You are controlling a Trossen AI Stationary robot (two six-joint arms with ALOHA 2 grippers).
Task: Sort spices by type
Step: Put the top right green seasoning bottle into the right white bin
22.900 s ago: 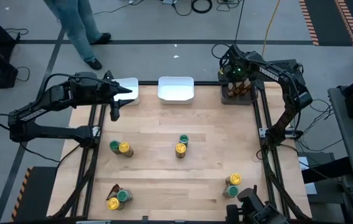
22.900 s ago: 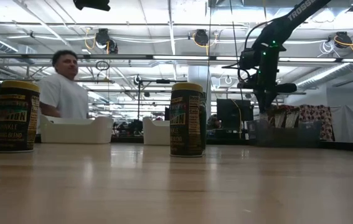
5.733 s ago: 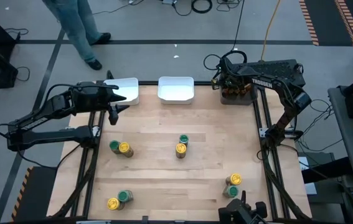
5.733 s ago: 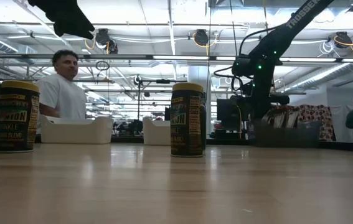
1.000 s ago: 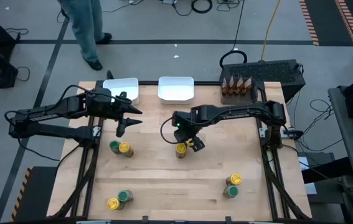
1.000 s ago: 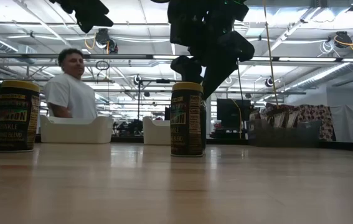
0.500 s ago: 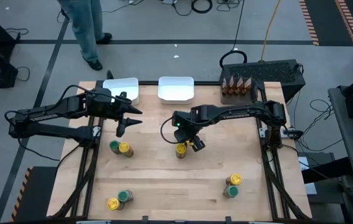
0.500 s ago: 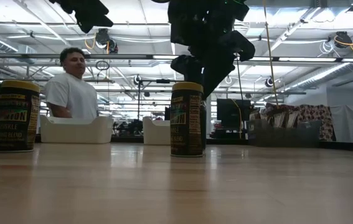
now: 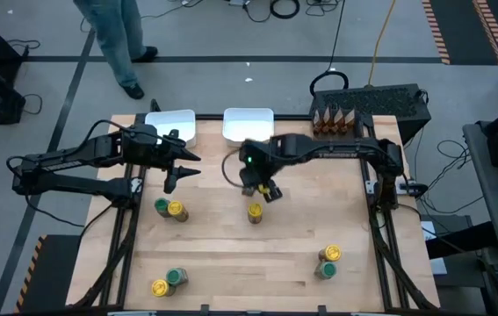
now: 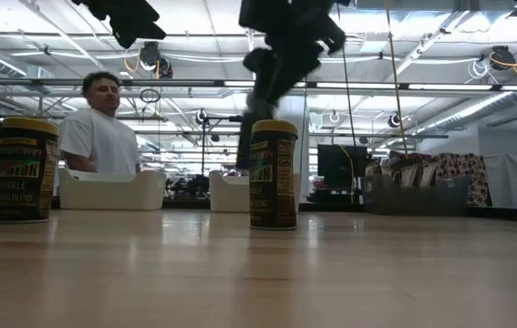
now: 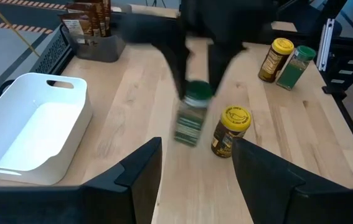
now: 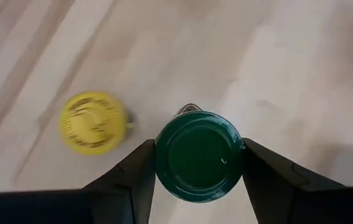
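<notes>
Green-lidded jar (image 12: 198, 155) hangs clamped in the right pincer (image 9: 264, 186), off the desk (image 9: 301, 237) above its middle, near a yellow-lidded jar (image 9: 255, 211) standing there. Left pincer (image 9: 181, 168) hovers with fingers apart, empty, near two white trays (image 9: 249, 125).

Overhead looks straight down, low looks level across the table (image 9: 231, 254); both wrists share its middle.

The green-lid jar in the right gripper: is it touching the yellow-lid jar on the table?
Apart. The left wrist view shows the green-lid jar lifted off the table, clear wood between it and the yellow-lid jar.
</notes>
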